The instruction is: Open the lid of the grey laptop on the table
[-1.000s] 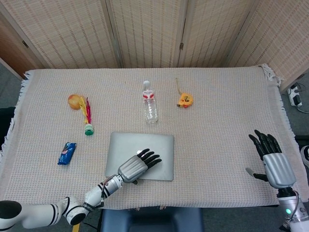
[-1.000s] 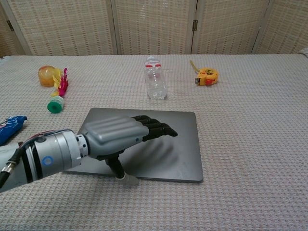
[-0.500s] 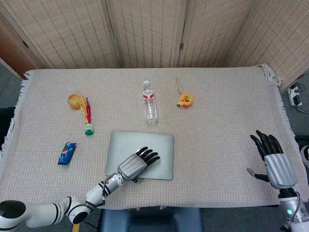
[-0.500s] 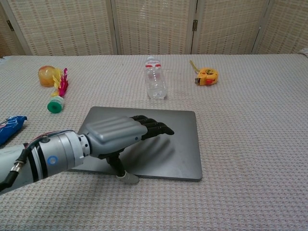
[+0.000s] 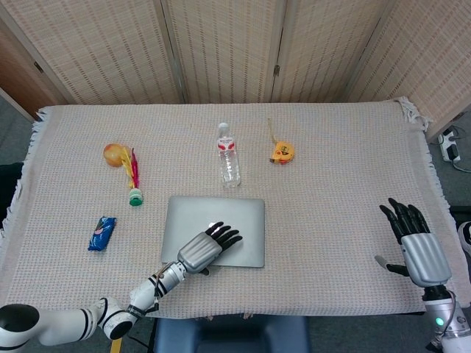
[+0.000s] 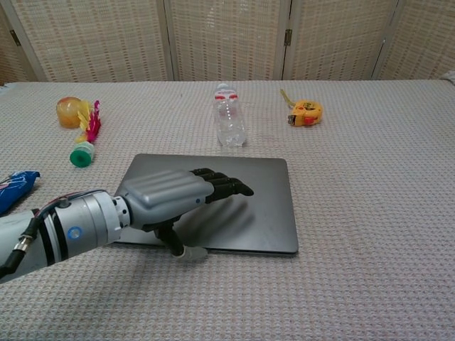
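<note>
The grey laptop [image 5: 239, 217] [image 6: 266, 202] lies shut-looking near the table's front edge, its lid lying flat. My left hand [image 5: 202, 248] [image 6: 170, 199] reaches over the lid from the front left, fingers stretched flat just above it and casting a shadow. Its thumb tip [image 6: 186, 252] sits at the lid's front edge, pressed against it. My right hand [image 5: 416, 243] is far to the right by the table's edge, fingers spread, holding nothing; the chest view does not show it.
Behind the laptop lies a clear water bottle [image 5: 229, 156] [image 6: 229, 117], with a yellow tape measure [image 5: 282, 152] [image 6: 306, 111] to its right. At the left are a shuttlecock [image 5: 134, 180] [image 6: 85, 138], a yellow fruit [image 5: 113, 154] and a blue packet [image 5: 102, 232] [image 6: 14, 186].
The left hand has moved a little toward the back. The laptop has slid slightly toward the back. The right hand has stayed put.
</note>
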Controlling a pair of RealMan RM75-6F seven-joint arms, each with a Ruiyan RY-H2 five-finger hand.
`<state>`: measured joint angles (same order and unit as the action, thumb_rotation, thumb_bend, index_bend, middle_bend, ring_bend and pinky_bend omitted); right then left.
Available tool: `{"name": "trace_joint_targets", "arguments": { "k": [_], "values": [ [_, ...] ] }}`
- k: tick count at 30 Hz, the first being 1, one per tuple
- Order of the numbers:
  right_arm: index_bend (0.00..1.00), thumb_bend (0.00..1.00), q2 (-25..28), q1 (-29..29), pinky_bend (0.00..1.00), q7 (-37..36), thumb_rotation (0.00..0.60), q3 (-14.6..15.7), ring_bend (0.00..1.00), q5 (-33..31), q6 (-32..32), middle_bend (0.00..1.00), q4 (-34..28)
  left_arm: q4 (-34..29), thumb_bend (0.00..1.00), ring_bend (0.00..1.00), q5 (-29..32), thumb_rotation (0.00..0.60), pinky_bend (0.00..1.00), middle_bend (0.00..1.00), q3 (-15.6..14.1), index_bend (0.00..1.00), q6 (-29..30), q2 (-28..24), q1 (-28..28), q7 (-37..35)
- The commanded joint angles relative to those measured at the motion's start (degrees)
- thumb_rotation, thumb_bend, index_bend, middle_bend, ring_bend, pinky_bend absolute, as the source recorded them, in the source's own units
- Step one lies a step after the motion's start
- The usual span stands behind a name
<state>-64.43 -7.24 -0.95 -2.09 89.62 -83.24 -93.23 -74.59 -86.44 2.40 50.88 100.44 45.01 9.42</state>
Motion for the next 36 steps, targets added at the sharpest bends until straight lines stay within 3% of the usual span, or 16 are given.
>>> {"name": "trace_joint_targets", "arguments": {
  "k": [1,7,17,27,31,36],
  "values": [
    [0.0,0.16,0.0,0.0,0.0,0.1,0.6,0.1,0.0,0.0,0.0,0.0,-0.1,0.5,0.41,0.06,-0.2,0.6,0.0,0.11,-0.2,0.09,0.4,0.1,-0.1,-0.5],
    [0.0,0.16,0.0,0.1,0.0,0.4,0.6,0.2,0.0,0.4,-0.1,0.0,-0.4,2.5,0.46,0.08,-0.9,0.6,0.0,0.12,-0.5,0.11,2.5,1.3,-0.7,-2.2],
    [0.0,0.16,0.0,0.3,0.0,0.5,0.6,1.2,0.0,2.7,-0.9,0.0,-1.1,12.3,0.62,0.08,-4.9,0.6,0.0,0.14,0.0,0.12,12.7,6.2,-2.9,-8.7],
    [0.0,0.16,0.5,-1.3,0.0,-0.5,0.6,4.1,0.01,8.5,1.3,0.0,-2.3,24.2,0.68,0.08,-6.4,0.6,0.0,0.16,3.7,0.11,19.9,12.0,-1.4,-13.4],
    [0.0,0.31,0.4,-3.0,0.0,-0.9,0.6,5.2,0.02,10.3,4.1,0.0,-2.5,26.2,0.69,0.09,-6.2,0.6,0.0,0.16,5.1,0.1,20.4,12.7,0.1,-12.9],
    [0.0,0.59,-0.1,-6.7,0.0,-1.9,0.6,6.3,0.06,12.8,9.5,0.0,-3.5,26.1,0.69,0.09,-5.3,0.6,0.0,0.16,6.9,0.09,19.7,12.2,2.0,-11.9]
  ]
}}
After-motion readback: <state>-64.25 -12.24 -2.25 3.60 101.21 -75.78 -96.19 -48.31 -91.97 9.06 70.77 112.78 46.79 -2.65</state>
